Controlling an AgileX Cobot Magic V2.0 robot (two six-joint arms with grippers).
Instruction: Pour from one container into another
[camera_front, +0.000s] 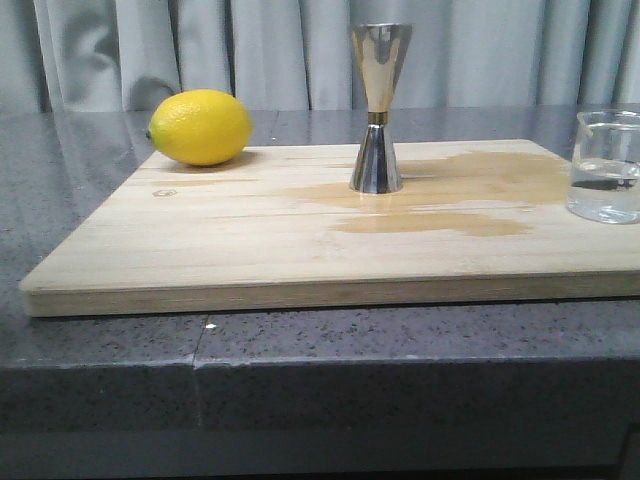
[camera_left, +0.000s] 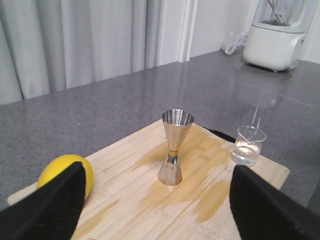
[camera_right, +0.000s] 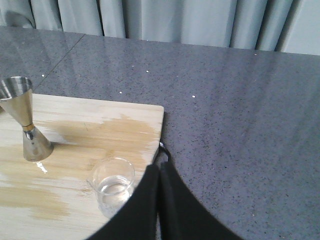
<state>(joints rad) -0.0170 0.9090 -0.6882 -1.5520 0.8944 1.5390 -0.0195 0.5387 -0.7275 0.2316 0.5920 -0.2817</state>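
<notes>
Beaker upright at board's right edge, part-filled. Jigger stands mid-board amid wet stains. My left tool spread wide, empty; right tool pressed closed, holding nothing.

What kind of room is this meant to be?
Probably a kitchen or home-bar counter: a wooden cutting board on a grey stone countertop, a lemon, a steel jigger, and a blender at the back.
</notes>
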